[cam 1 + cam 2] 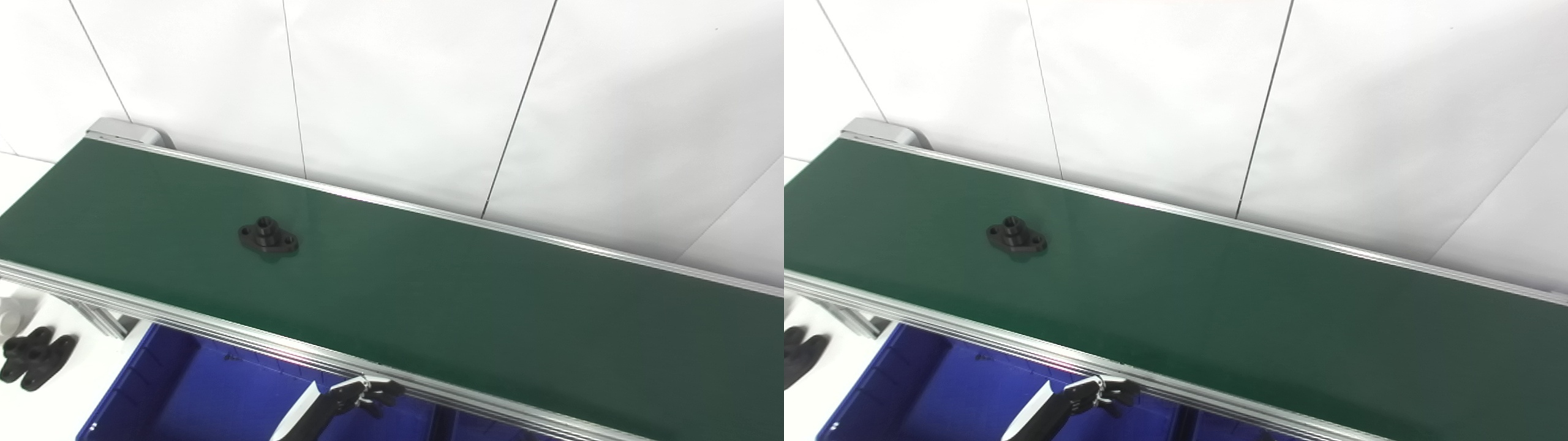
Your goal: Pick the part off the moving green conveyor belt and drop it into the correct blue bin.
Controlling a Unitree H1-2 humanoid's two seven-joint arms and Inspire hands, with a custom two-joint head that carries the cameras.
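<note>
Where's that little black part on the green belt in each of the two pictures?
Left eye view: black part lies on the belt, left of centre.
Right eye view: same part, further left.
Shared landmark: the grey belt end cap at upper left.

The belt (429,288) is matt green, smooth, with a faint sheen. Its side rails (245,334) look like brushed silvery metal with ribbed grooves. The part (267,239) is black, dull, looks like plastic or dark metal; which one cannot be told. The bin (165,392) is glossy blue plastic. The wall panels (404,92) are smooth white. The hand (364,395) shows black and silvery pieces.
</note>
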